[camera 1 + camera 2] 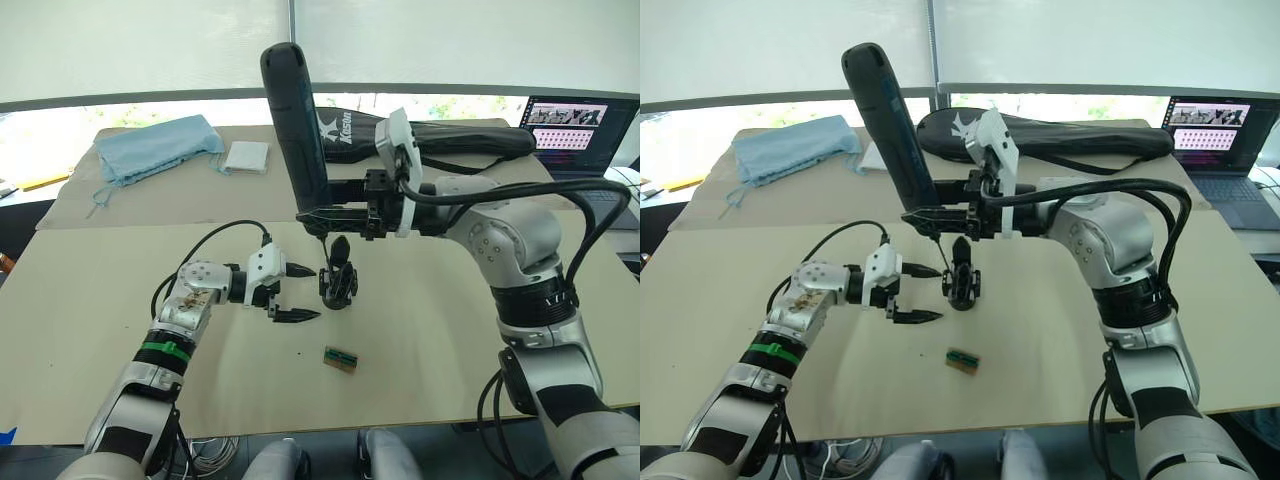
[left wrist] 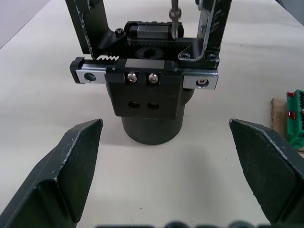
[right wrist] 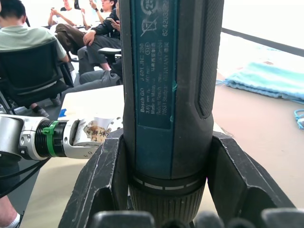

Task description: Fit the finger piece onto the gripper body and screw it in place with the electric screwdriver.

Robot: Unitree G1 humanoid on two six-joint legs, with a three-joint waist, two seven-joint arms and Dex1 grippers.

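L gripper [image 1: 296, 292] spread wide; R gripper [image 1: 322, 212] clamped, arm raised

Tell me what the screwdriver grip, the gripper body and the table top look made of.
Electric screwdriver: matte dark plastic housing with a pebbled, rubber-like grip strip, by its texture. Gripper body: matte black plastic or coated metal, hard to tell; bright metal rail ends and screw heads, and a toothed rack. Table: matte beige sheet, perhaps laminate or cardboard; no grain or gloss to settle it.

I see bright daylight flooding from the windows [image 1: 150, 45] behind the table [image 1: 480, 360], washing them white; shadows on it are faint; seated people [image 3: 71, 28] look soft.
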